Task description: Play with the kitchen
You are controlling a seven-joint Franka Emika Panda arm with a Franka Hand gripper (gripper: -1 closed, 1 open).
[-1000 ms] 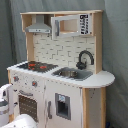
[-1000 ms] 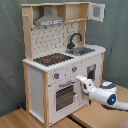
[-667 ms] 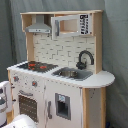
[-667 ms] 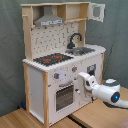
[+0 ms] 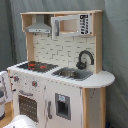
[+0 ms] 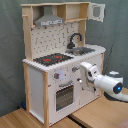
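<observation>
The kitchen (image 5: 60,95) (image 6: 37,90) is a white and light-wood toy unit that fills both exterior views. On its top are a black-red hob (image 6: 52,59), a silver sink (image 6: 86,50) and a black faucet (image 6: 75,40). A grey hood (image 6: 49,21) hangs above the hob. Below are two knobs (image 6: 58,76) and the oven door (image 6: 64,96). In the second exterior view my white arm (image 6: 112,82) reaches in from the right. The gripper (image 6: 79,80) is at the front panel, beside the right knob and just above the oven door's right edge.
A small upper cabinet door (image 6: 98,11) stands open at the top right in the second exterior view. Wooden boards (image 6: 100,114) lie under the arm. A grey curtain (image 6: 12,55) hangs behind the unit. A white rounded shape (image 5: 20,122) shows at the first exterior view's bottom left.
In the second exterior view the arm has risen, bringing the gripper from beside the oven door up to the front panel.
</observation>
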